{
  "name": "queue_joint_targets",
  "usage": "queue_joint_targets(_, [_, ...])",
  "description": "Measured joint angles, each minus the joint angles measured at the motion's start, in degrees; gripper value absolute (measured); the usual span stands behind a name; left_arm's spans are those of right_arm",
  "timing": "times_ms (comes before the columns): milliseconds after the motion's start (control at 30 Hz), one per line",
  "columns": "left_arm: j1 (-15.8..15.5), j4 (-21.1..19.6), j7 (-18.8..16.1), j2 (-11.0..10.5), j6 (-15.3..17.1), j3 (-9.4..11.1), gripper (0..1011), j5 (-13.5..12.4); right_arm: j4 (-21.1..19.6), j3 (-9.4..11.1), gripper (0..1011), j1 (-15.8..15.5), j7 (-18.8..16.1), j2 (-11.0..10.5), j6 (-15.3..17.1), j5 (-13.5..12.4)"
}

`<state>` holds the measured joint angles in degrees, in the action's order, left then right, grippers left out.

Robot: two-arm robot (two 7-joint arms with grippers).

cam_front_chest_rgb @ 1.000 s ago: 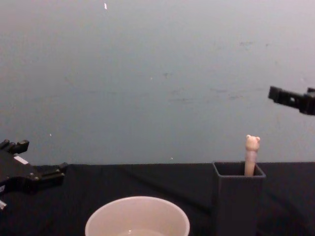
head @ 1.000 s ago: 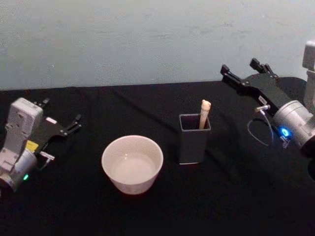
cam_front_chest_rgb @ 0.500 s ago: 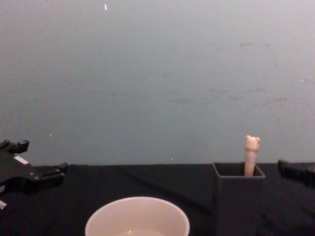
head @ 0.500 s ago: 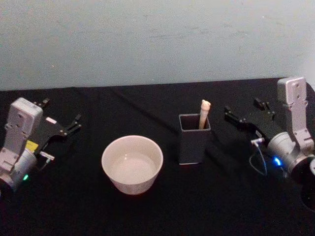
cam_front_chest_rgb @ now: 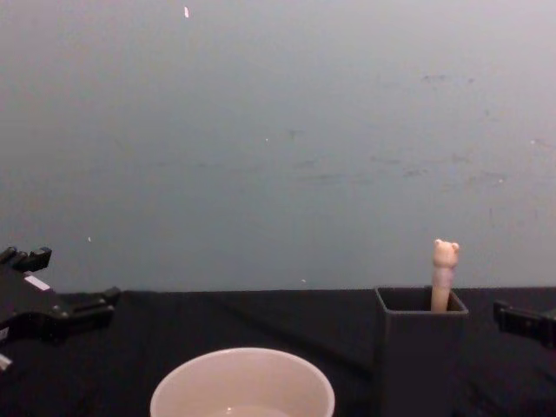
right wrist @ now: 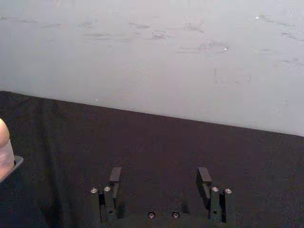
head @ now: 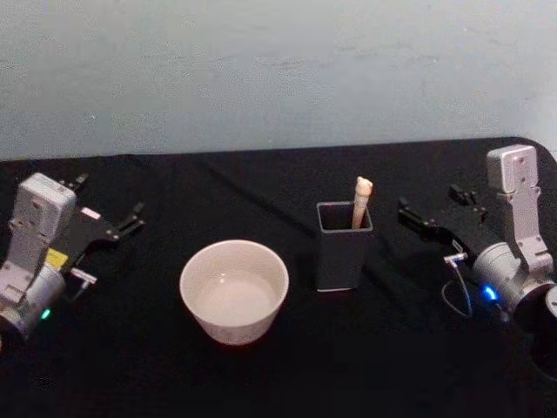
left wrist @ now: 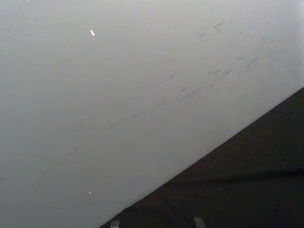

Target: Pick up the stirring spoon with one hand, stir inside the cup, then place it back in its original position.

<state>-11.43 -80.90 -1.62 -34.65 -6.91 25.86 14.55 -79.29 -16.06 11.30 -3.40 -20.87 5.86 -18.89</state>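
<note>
The stirring spoon (head: 362, 202) stands in the dark grey square holder (head: 343, 248), the original position, with its bear-topped beige handle (cam_front_chest_rgb: 444, 274) sticking above the rim. The cream-white cup (head: 233, 290) sits left of the holder. My right gripper (head: 428, 200) hovers low, just right of the holder, open and empty; in the right wrist view its fingers (right wrist: 115, 175) are spread, with the spoon handle (right wrist: 4, 149) at the frame edge. My left gripper (head: 109, 198) rests open at the far left, well away from the cup (cam_front_chest_rgb: 242, 382).
Black cloth covers the table (head: 287, 374), with a pale blue-grey wall (head: 261, 70) behind it. A loose cable loop (head: 454, 296) hangs under the right wrist. Bare cloth lies between the cup and the left arm.
The right arm has come down from high at the back right to a low hover beside the holder. The spoon, the cup and the left arm have stayed put.
</note>
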Motion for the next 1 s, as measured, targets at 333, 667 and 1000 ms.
queue_joint_targets(333, [0.00,0.00,0.00,0.00,0.00,0.00,1001,0.00,-0.06,-0.11,1002,-0.03,-0.06,-0.09,-0.02,-0.01])
queue_joint_targets(667, [0.00,0.00,0.00,0.00,0.00,0.00,1001,0.00,-0.11,-0.17,1002,-0.03,-0.06,-0.13,-0.05,-0.02])
queue_joint_targets(1000, [0.00,0.00,0.00,0.00,0.00,0.00,1001,0.00,-0.13,-0.19,1002,-0.03,-0.06,-0.16,-0.05,-0.05])
